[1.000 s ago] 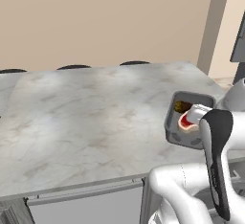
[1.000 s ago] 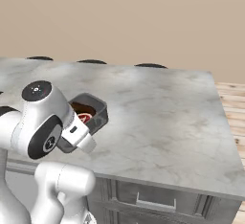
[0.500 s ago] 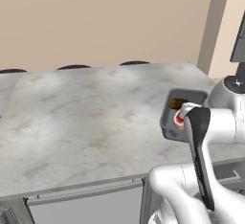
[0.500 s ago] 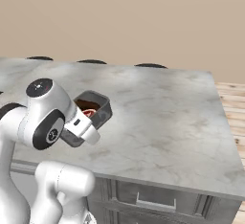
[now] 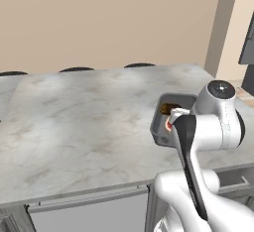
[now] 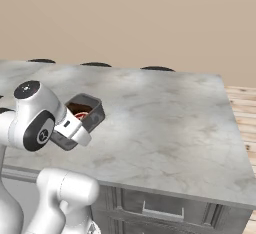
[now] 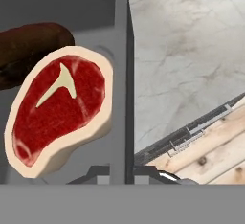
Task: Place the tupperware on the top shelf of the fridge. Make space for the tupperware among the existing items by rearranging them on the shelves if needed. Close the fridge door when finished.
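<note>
Tupperware [image 6: 85,114] held above marble counter [image 6: 170,123], tool [image 7: 122,173] clamped on its wall

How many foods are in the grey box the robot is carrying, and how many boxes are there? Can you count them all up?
Grey tupperware: 1
Red raw steak inside it: 1
Dark brown food piece inside it: 1
Total: 3 things, that is 1 box and 2 foods.
</note>
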Tool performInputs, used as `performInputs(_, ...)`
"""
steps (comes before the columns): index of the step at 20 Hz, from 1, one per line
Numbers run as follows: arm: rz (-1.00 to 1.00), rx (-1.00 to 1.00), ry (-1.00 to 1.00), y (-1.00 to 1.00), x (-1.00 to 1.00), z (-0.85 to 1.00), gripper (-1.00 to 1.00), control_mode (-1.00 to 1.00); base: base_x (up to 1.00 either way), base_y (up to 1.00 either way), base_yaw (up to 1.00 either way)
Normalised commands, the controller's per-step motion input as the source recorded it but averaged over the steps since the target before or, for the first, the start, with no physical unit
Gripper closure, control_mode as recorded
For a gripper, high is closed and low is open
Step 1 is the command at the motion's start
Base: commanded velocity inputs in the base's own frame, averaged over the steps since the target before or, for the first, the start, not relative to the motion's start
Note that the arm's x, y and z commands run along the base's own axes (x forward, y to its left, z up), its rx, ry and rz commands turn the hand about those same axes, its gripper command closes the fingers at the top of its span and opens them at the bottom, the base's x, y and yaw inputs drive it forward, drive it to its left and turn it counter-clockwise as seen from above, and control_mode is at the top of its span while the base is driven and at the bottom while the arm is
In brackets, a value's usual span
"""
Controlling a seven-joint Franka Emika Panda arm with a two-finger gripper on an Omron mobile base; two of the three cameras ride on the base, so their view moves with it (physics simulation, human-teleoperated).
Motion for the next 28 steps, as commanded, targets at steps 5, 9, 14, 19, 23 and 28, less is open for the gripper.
performInputs(5, 0.00, 0.00, 0.00, 0.00, -0.02, 0.00, 1.00, -1.00, 0.00, 0.00, 0.00)
performInputs(9, -0.02, 0.00, 0.00, -0.09, -0.06, 0.00, 1.00, 1.00, -0.44, -0.71, -0.06)
performInputs(14, 0.00, 0.00, 0.00, 0.00, 0.00, 0.00, 1.00, 1.00, -0.74, -1.00, -0.07)
performInputs(19, 0.00, 0.00, 0.00, 0.00, 0.00, 0.00, 1.00, 1.00, -0.62, -1.00, -0.11)
performInputs(23, 0.00, 0.00, 0.00, 0.00, 0.00, 0.00, 1.00, 1.00, -0.27, -1.00, -0.08)
performInputs(28, 0.00, 0.00, 0.00, 0.00, 0.00, 0.00, 1.00, 1.00, -0.01, -1.00, -0.06)
